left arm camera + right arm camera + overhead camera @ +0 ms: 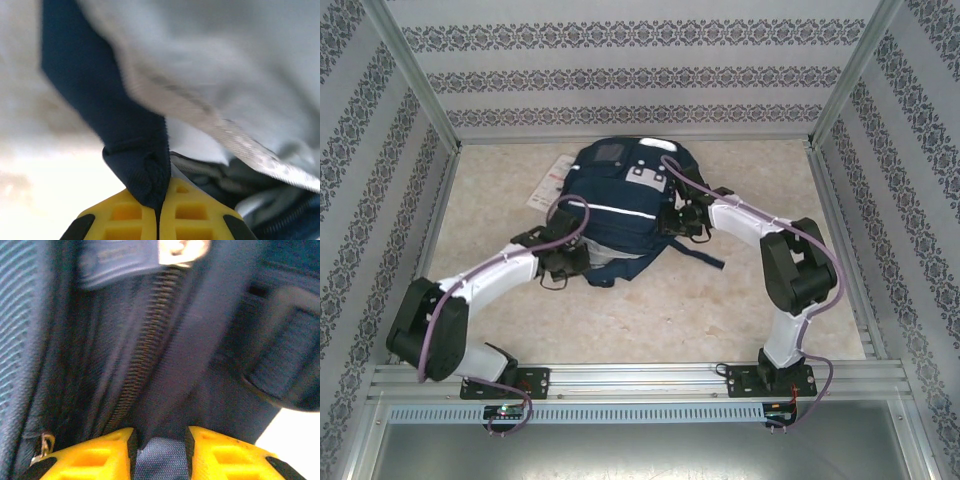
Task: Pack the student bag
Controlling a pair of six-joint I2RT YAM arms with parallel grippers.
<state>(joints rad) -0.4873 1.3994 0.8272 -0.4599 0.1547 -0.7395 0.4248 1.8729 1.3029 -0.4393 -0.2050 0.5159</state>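
One student bag (620, 205), contents hidden, lay beside one booklet (548, 180); the left gripper (159, 207) and right gripper (161, 447) each clamped its navy fabric.

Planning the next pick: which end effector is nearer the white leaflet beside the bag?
Left. Left end effector holds the student bag on the leaflet side; right end effector holds the opposite side.

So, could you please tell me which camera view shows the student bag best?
The top external view: the whole student bag lies in frame on the table. The left wrist view gives a close-up of its navy strap pinched in the left gripper; the right wrist view, its zipper and surrounding fabric.
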